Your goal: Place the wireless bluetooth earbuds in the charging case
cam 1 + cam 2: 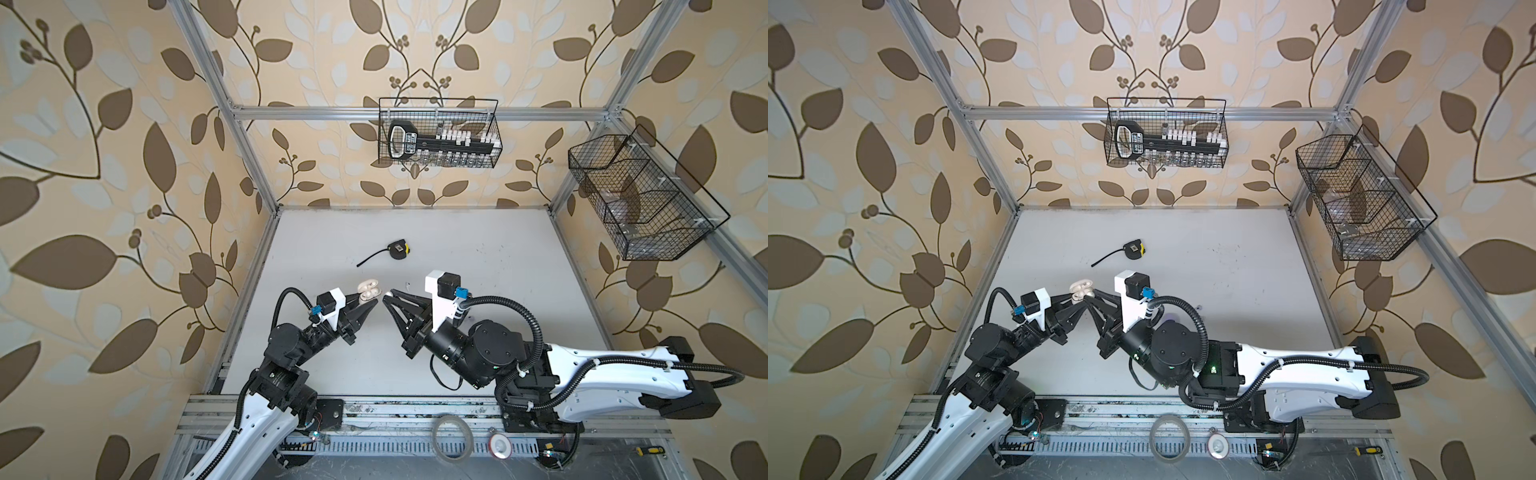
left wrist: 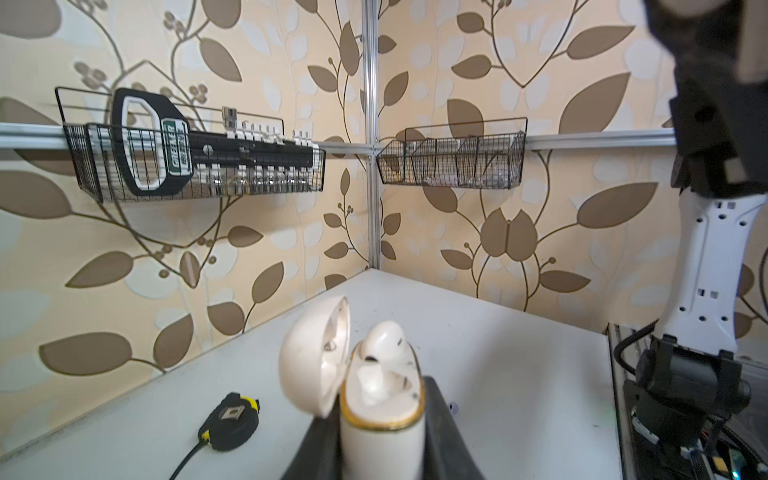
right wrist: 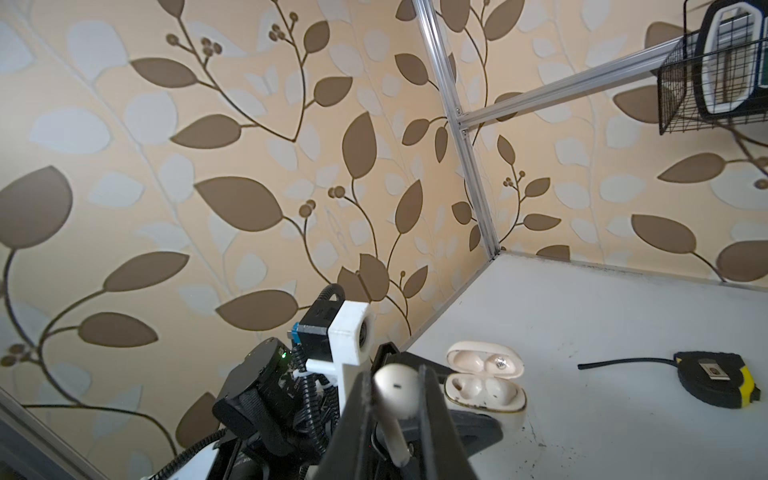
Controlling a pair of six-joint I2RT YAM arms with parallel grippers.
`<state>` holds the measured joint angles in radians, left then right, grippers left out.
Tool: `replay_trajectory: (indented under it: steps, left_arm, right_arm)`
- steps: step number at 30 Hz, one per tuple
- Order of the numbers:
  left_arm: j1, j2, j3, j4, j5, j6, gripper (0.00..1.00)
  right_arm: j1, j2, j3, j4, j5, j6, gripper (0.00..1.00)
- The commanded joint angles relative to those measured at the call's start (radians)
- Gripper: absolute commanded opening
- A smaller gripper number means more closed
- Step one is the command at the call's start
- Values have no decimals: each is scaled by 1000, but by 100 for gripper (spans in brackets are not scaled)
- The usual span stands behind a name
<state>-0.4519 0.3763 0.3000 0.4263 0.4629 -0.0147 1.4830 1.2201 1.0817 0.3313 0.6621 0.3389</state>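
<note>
The left jaws are clamping the case (image 2: 382,432) upright by its lower body. Its lid (image 2: 311,361) is hanging open to one side, and one bud (image 2: 384,338) is already sitting in its well with its head poking above the gold rim. The right jaws are pinching the second bud (image 3: 395,386), head outward and stem running back between them, just beside the case. In both top views the two sets of jaws are nearly meeting tip to tip. The step in hand is looking like seating this bud in the empty well, so this case is seeming about half filled. The stem has to be leading into the well, and with the head facing out that is asking for a large wrist turn, or for the left jaws to be tilting the case's mouth toward it. The approach should be coming along the well's own line, keeping off the lid and the seated bud, with release only once the stem is in and the left jaws bracing against the push. The case is not resting on the desk (image 1: 478,291) but held up in the air. Room is feeling tight where the two arms are crowding each other, toward the desk's left side. The tape (image 1: 399,250) is lying well apart toward the back, and the desk to the right is offering open room for backing away.
</note>
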Motion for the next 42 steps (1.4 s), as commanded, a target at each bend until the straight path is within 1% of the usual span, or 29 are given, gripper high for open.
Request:
replay_trajectory:
  steps: [1, 6, 9, 17, 21, 29, 33, 36, 42]
  left_arm:
    - [0, 17, 9, 228, 2, -42, 0]
    - [-1, 53, -24, 382, 16, -53, 0]
    - [0, 56, -33, 435, 19, -61, 0]
    - [-1, 37, -30, 428, -30, -76, 0]
    - [0, 23, -40, 423, -59, -72, 0]
    - [0, -10, -40, 410, -61, -88, 0]
    - [-1, -16, -26, 389, -48, -97, 0]
    - [0, -1, -24, 404, -42, -107, 0]
    - [-1, 27, -10, 404, -44, -138, 0]
  right_arm:
    - [3, 21, 8, 151, 17, -43, 7]
    - [0, 56, -8, 243, 26, -41, 7]
    - [-7, 83, -8, 290, 21, -46, 7]
    - [-48, 160, -7, 400, -25, -12, 4]
    - [-51, 196, -13, 469, -5, -8, 3]
    - [-97, 272, 40, 448, -59, 48, 1]
    - [-104, 301, 66, 439, -62, 26, 2]
    - [-123, 315, 81, 429, -107, 39, 1]
    - [-113, 347, 110, 423, -99, 6, 1]
